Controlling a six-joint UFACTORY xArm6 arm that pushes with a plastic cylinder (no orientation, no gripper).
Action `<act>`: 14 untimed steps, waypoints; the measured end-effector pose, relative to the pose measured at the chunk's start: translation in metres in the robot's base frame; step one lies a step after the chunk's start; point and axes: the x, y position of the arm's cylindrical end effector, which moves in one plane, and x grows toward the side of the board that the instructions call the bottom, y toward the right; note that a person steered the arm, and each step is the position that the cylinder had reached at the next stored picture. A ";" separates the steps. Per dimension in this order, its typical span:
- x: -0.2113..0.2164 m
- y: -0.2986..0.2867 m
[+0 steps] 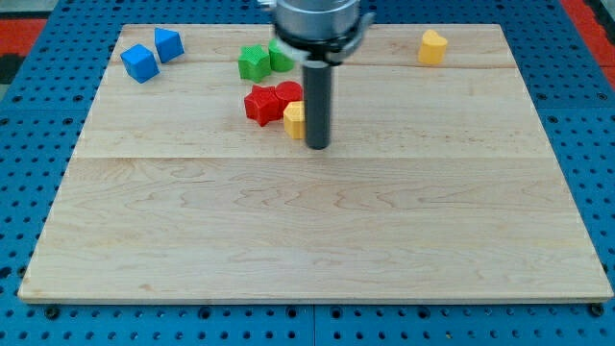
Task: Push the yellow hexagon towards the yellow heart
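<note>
My tip point(318, 145) rests on the worktop point(307, 231), touching the right side of the yellow hexagon point(294, 119), above the worktop's centre. No jaws show; the arm ends in a rod. The yellow heart point(432, 46) sits near the top right corner, well apart. A red star point(260, 104) and another red block point(287, 93) touch the hexagon's left. 2 green blocks point(254, 62) lie near the top edge, 2 blue blocks point(140, 63) near the top left corner.

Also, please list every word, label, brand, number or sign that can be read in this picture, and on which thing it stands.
None: no readable text appears anywhere in the camera view.
The wooden board, the blue pegboard around it, the coloured blocks such as the yellow hexagon and yellow heart, and my tip carry no visible writing.
</note>
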 end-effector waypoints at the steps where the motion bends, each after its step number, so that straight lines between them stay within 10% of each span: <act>1: 0.009 -0.063; 2: -0.001 -0.119; 4: -0.021 -0.016; 6: -0.017 -0.076; 8: -0.071 0.033; 12: -0.087 -0.034; 14: -0.118 0.043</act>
